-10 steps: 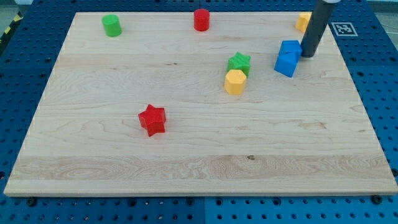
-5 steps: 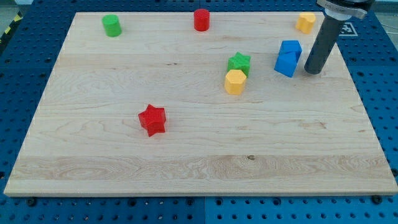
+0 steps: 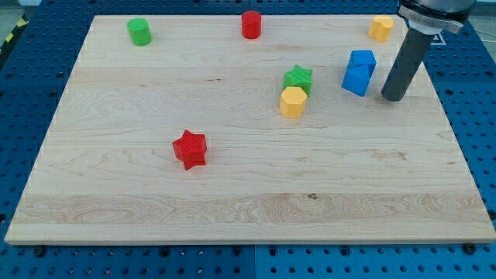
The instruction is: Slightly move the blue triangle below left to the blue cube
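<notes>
The blue cube (image 3: pixel 363 60) sits near the view's upper right of the wooden board (image 3: pixel 232 201). The blue triangle (image 3: pixel 356 80) touches it on its lower left side. My tip (image 3: pixel 392 97) rests on the board to the right of the blue triangle and slightly below it, a small gap apart, touching neither blue block.
A green star (image 3: pixel 298 77) and a yellow hexagon (image 3: pixel 293 101) stand together left of the blue blocks. A yellow block (image 3: pixel 380 28) is at the top right, a red cylinder (image 3: pixel 251 24) at top centre, a green cylinder (image 3: pixel 139 32) at top left, a red star (image 3: pixel 190 149) lower left.
My tip has moved down the view and slightly right, from beside the blue cube's right side to a spot right of and below the blue triangle. The blocks have not visibly moved.
</notes>
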Action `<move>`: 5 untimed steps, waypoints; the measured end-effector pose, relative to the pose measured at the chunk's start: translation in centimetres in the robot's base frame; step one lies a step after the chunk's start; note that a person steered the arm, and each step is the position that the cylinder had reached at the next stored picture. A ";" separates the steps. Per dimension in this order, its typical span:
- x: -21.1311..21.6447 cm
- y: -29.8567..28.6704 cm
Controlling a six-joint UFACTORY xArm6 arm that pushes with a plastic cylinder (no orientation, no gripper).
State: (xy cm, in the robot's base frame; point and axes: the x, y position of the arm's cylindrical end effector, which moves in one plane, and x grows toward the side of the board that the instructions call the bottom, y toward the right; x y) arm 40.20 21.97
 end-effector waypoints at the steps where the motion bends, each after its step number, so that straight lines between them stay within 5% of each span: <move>1: 0.0 -1.1; 5: 0.0 -3.3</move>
State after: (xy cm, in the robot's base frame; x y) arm 40.17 18.69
